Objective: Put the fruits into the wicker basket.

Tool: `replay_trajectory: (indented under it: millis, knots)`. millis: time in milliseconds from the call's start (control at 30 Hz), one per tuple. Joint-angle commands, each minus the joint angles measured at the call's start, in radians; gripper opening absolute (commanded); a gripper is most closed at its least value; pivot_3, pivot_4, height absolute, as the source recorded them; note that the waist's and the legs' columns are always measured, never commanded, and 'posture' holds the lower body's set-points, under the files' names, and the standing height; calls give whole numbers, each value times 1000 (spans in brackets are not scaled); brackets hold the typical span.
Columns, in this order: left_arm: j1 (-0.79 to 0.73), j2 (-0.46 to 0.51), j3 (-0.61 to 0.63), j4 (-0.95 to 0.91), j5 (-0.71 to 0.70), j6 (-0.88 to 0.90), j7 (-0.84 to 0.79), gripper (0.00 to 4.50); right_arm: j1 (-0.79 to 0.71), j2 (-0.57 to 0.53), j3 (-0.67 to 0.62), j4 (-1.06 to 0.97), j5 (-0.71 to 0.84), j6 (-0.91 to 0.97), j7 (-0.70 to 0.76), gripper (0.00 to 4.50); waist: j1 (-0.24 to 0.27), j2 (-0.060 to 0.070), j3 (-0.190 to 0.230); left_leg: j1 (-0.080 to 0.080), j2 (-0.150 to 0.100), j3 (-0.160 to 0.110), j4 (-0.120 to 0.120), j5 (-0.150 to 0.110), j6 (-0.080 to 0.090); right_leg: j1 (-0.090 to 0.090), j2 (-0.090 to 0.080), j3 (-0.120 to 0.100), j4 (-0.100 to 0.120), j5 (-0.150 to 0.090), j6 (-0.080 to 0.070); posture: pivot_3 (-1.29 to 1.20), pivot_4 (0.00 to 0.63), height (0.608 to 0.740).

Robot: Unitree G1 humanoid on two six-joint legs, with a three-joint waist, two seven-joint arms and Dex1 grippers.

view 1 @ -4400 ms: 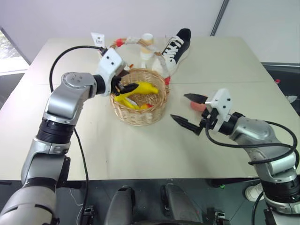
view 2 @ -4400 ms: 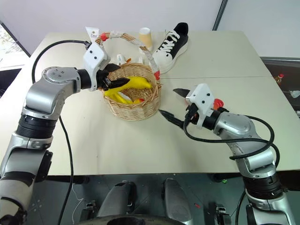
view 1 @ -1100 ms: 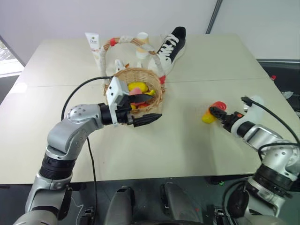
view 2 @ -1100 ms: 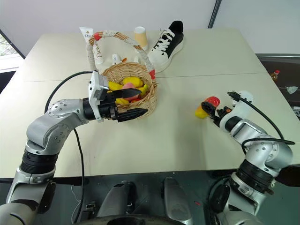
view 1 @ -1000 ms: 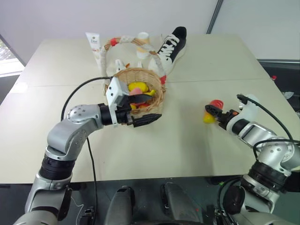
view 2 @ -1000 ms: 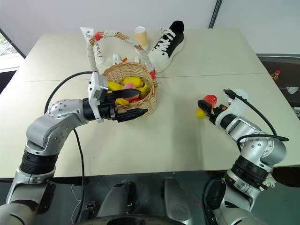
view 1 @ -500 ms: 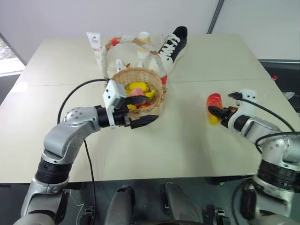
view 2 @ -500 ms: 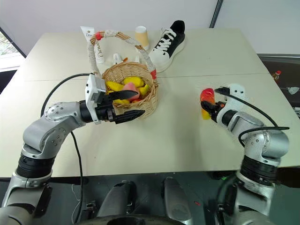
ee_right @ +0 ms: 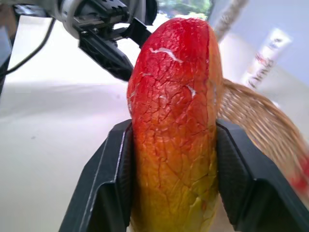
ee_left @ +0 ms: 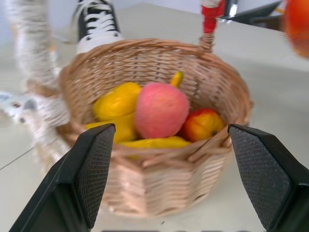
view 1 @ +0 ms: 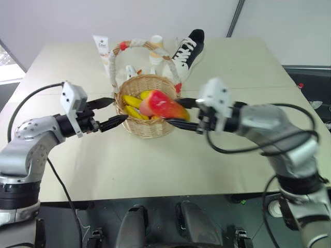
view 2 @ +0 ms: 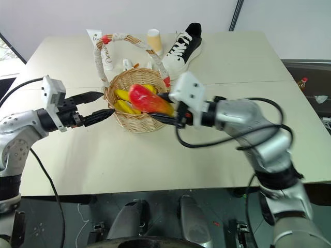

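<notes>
The wicker basket stands mid-table with its arched handle over it. Inside lie a yellow banana, a pink peach, a yellow lemon and a small red-orange fruit. My right gripper is shut on the red-to-yellow mango, holding it in the air over the basket's right rim. The mango sits squeezed between both pads. My left gripper hangs open and empty just left of the basket, pointing at it.
Behind the basket stand a black-and-white shoe, a paper cup and a white tube. A small white object lies by the basket's far side. The table spreads out bare to the right.
My right gripper shut on the mango at the table's right, lifted it and carried it left to the basket. My left gripper drew back to the left, away from the basket.
</notes>
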Motion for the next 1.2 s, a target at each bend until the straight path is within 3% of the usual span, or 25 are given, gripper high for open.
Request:
replay_trajectory:
  millis: [33,133,300,333,533,667,767,967,1133,1200]
  knots:
    - [18,-3,42,-79,-28,3,29,4007,-108,106,77,165,-129,-47,-83,1823,0,0,0,-1,0,0,0,0,0,-1,0,0,0,0,0,0,150,740]
    - [47,-12,50,-121,-44,15,59,4007,-163,180,86,307,-197,-83,-131,1823,3,0,0,-2,0,0,0,0,-1,-3,-1,0,0,0,0,0,150,740]
    - [65,-24,52,-161,-62,34,93,4007,-170,215,74,359,-246,-143,-128,4214,4,0,0,-3,-2,-1,0,0,-1,-3,-4,0,0,1,0,0,150,740]
    - [66,-23,51,-163,-65,35,96,4007,-167,220,69,353,-249,-148,-128,4431,3,0,0,-3,-2,-1,0,0,-1,-3,-4,0,0,1,0,0,150,740]
    - [30,-24,25,-143,-68,35,102,4007,-66,141,-38,104,-142,-207,-6,4431,2,0,0,-3,-1,-2,-1,0,-1,-3,-3,0,0,1,0,0,150,740]
    - [9,-31,6,-124,-66,31,87,4007,60,42,-153,-96,25,-95,74,4431,6,-1,0,-3,-1,-2,-1,0,0,-2,-4,-1,0,1,0,0,150,740]
    - [-6,-41,-10,-107,-61,25,80,4007,137,0,-232,-149,85,-5,38,4431,4,-1,0,-2,-1,-2,0,0,0,-2,-3,0,0,1,0,0,150,740]
    - [-38,-77,-39,-77,-63,21,77,4007,190,40,-223,-36,-19,-3,-126,4431,-3,0,0,0,0,1,-1,0,0,-2,2,1,1,1,-2,0,150,740]
    - [-26,-111,-52,-82,-66,28,85,4007,98,204,-246,225,-81,-108,-266,4431,-5,0,0,1,2,2,-1,0,0,-2,5,1,1,2,-3,0,150,740]
    - [-25,-119,-54,-93,-69,33,93,4007,72,240,-254,293,-77,-139,-266,3920,-2,0,0,0,2,2,-1,0,-1,-2,5,1,1,2,-4,0,150,740]
